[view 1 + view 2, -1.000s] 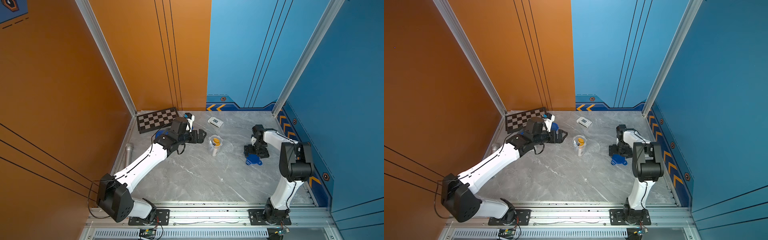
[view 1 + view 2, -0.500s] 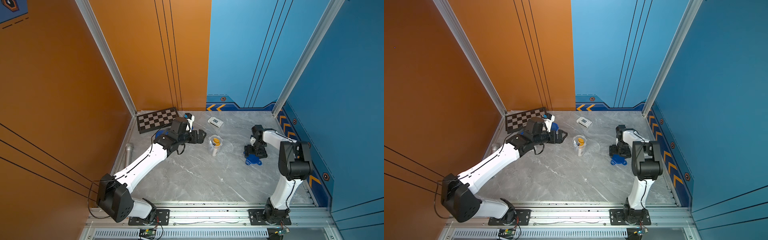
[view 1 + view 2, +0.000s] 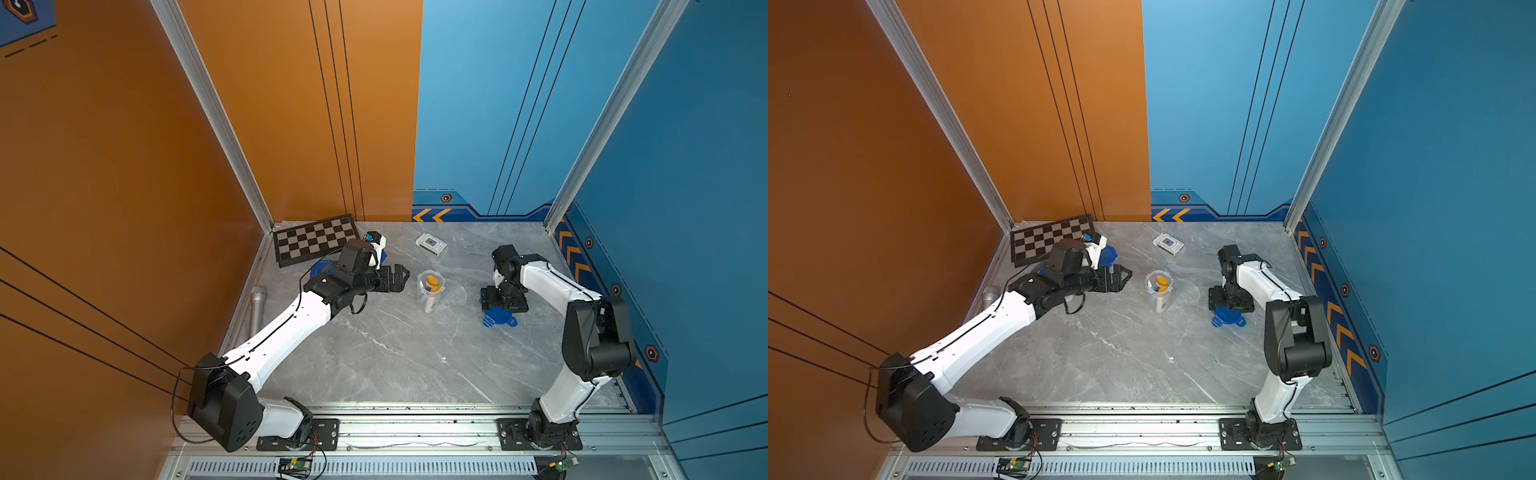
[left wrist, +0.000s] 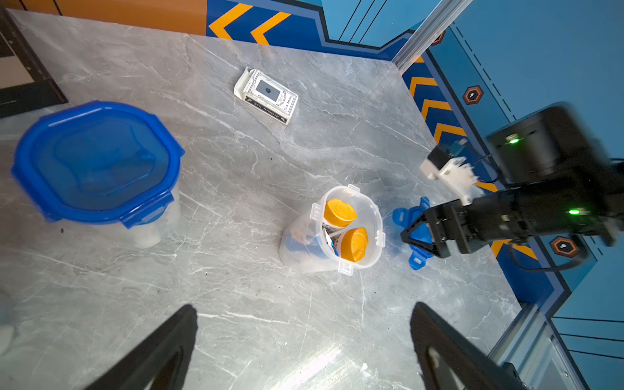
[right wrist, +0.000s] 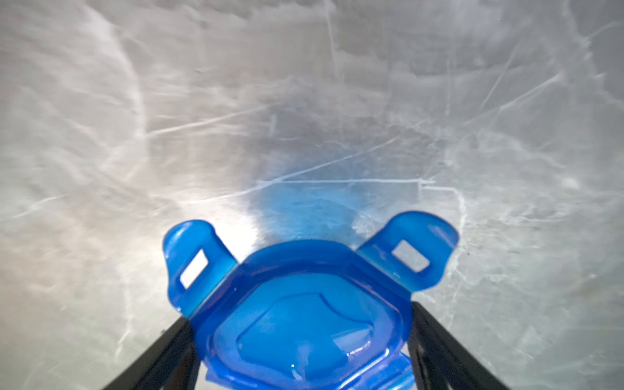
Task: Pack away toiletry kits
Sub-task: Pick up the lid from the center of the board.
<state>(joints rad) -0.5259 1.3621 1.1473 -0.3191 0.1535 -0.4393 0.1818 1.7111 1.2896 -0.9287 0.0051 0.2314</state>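
The right gripper (image 5: 300,317) points down at the table (image 3: 374,353), its fingers (image 5: 439,337) closed against two opposite sides of a blue lid (image 5: 297,280). Two clip tabs splay out beyond the fingertips. The lid is already lifted just clear of the surface.

The open cup (image 3: 430,291) stands upright a short way to the robot's left of this gripper, its mouth up and two gold-capped bottles (image 4: 339,212) inside. The lid probably needs to lift higher, cross leftward and come down level onto that rim.

The left gripper (image 3: 395,279) hovers to the robot's left of the cup, jaws spread and empty, well placed to steady it. Behind that arm stands a closed cup (image 4: 98,162).
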